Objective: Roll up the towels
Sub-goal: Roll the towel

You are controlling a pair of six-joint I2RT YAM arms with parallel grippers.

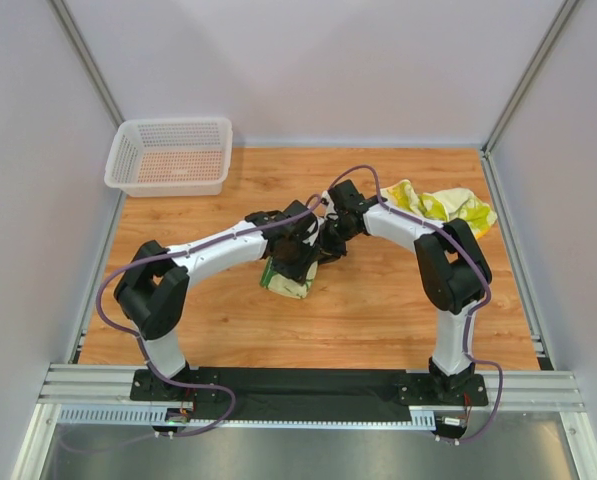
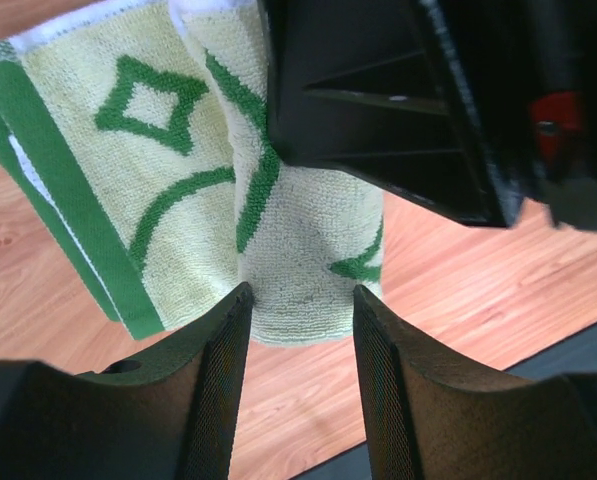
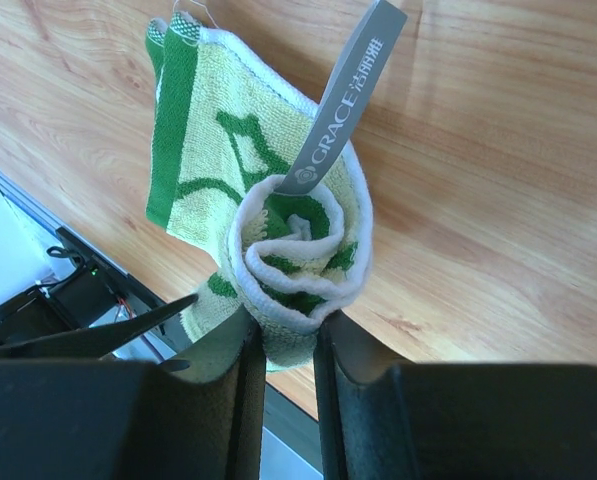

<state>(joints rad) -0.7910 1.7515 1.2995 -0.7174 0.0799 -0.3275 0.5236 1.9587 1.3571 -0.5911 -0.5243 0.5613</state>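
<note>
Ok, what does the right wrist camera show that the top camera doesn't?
Only the right wrist view shows the spiral end of the partly rolled towel, its grey GRACE tag, and the right gripper with jaws pinching it. Only the top view shows the white mesh basket and a crumpled towel pile. Both show that towel and the wooden table.

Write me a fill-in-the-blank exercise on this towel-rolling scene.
1. The right gripper pinches the towel by its ___ end.
2. The grey label on that towel reads ___.
3. The white mesh basket stands in the far ___ corner of the table.
4. The crumpled towels lie at the far ___ side.
Missing words: rolled; GRACE; left; right.
</note>
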